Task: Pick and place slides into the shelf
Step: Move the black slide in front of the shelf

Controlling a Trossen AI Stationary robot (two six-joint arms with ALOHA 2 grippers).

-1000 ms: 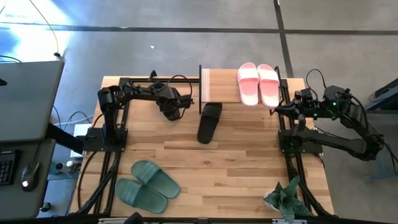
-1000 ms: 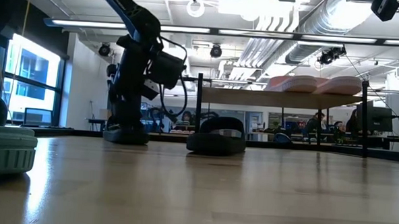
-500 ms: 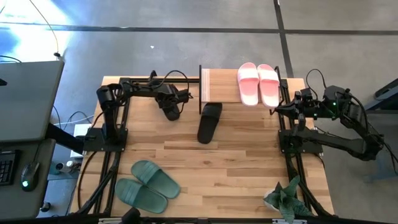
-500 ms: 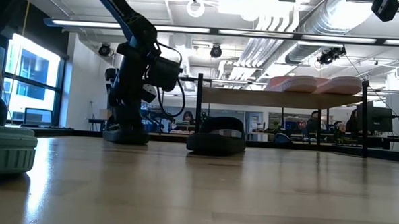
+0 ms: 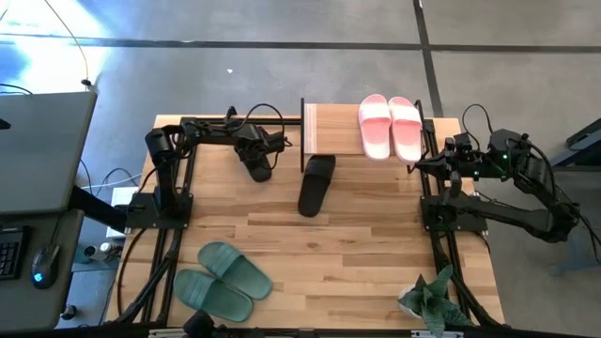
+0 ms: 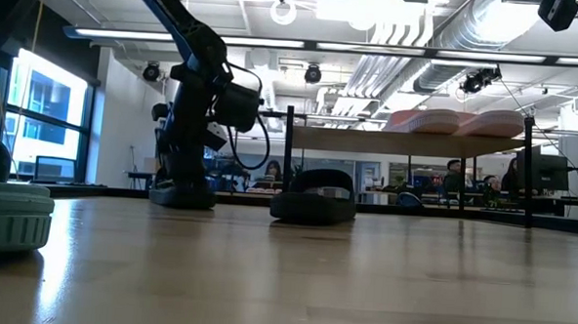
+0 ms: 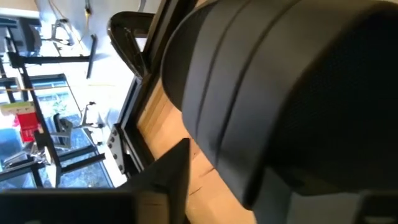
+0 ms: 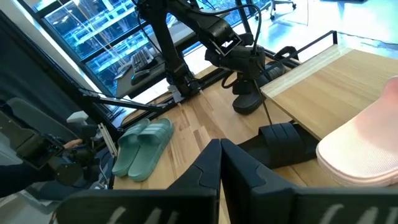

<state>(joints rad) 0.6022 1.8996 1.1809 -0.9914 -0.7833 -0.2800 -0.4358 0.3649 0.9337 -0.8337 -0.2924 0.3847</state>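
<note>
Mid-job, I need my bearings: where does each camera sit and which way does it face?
High: overhead, straight down on the table; both arms show, left gripper over the first black slide, right gripper beside the shelf.
Low: tabletop height, level toward the second black slide at the shelf; left arm shows.
Left wrist: close against the first black slide.
Right wrist: past its shut fingers toward the left arm.
Shared: high and right wrist both show the green slides.

Around your wooden table (image 5: pixel 357 244) you have a grey concrete floor (image 5: pixel 282 75) and a grey desk (image 5: pixel 38 160) to one side, while beyond it tall windows (image 6: pixel 37 122) glow under a white ceiling hung with ducts (image 6: pixel 411 60) and strip lights (image 6: pixel 226 39).
</note>
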